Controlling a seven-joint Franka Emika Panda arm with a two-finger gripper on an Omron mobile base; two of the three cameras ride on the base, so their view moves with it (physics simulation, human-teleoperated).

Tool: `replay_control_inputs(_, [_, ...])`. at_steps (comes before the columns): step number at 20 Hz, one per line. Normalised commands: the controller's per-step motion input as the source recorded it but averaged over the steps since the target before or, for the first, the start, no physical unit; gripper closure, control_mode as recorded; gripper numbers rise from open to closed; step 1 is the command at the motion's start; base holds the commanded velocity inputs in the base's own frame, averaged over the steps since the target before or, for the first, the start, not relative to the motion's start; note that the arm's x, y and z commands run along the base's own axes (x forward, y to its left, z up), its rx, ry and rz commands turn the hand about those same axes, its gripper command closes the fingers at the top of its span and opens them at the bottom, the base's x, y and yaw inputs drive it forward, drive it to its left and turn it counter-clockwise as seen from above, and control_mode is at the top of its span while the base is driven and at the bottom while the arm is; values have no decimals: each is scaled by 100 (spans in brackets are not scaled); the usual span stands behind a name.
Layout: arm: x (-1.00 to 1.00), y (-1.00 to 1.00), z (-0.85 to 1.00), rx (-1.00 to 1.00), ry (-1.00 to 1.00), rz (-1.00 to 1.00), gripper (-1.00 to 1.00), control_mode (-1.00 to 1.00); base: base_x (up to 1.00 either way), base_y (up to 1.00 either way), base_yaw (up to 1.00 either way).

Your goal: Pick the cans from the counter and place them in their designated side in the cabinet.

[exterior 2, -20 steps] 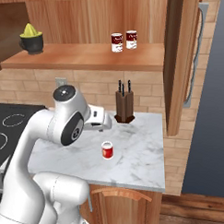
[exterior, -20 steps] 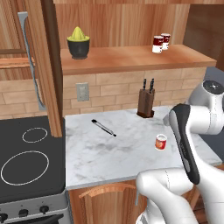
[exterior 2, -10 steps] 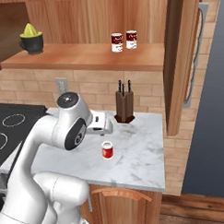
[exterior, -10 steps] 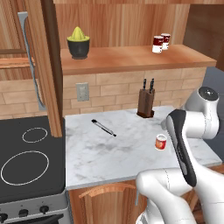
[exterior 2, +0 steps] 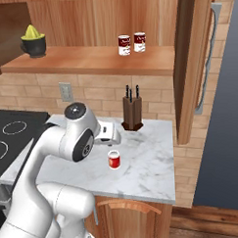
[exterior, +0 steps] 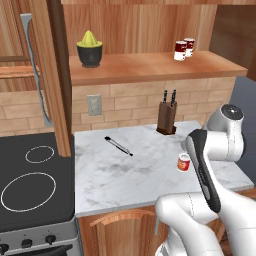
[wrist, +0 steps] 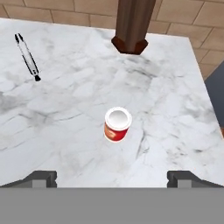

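An orange-red can [wrist: 117, 124] with a white top stands upright on the white marble counter [wrist: 61, 113], ahead of my gripper [wrist: 112, 178], whose fingertips stand wide apart, open and empty. From the sides, the same can [exterior: 184, 162] [exterior 2: 113, 160] sits near the counter's [exterior: 125, 175] front right, with my gripper [exterior 2: 112, 137] just above and behind it. Two more cans [exterior: 180, 50] [exterior 2: 124, 44] stand side by side at the right of the brown cabinet shelf [exterior: 140, 67] [exterior 2: 84, 61].
A wooden knife block [exterior: 166, 116] [wrist: 131, 26] stands at the wall behind the can. A black-and-silver pen-like tool [exterior: 118, 146] [wrist: 27, 57] lies mid-counter. A juicer in a dark bowl [exterior: 89, 50] sits at the shelf's left. The stove [exterior: 30, 185] is left; an open cabinet door [exterior 2: 189, 64] hangs at the right.
The arm has folded down and the hand has sunk a little toward the can on the counter. The cans have not moved and the jaws stay wide.
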Motion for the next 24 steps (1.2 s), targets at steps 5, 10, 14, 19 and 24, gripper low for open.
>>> replay_control_inputs(5, [11, 0, -15, 0, 0, 0, -100, -100, 0, 0, 0])
replay_control_inputs(10, [10, 0, -14, 0, 0, 0, -100, -100, 0, 0, 0])
replay_control_inputs(14, [11, 0, -16, 0, 0, 0, -100, -100, 0, 0, 0])
replay_control_inputs(19, [9, 0, -16, 0, 0, 0, -100, -100, 0, 0, 0])
replay_control_inputs(24, [9, 0, -19, 0, 0, 0, -100, -100, 0, 0, 0])
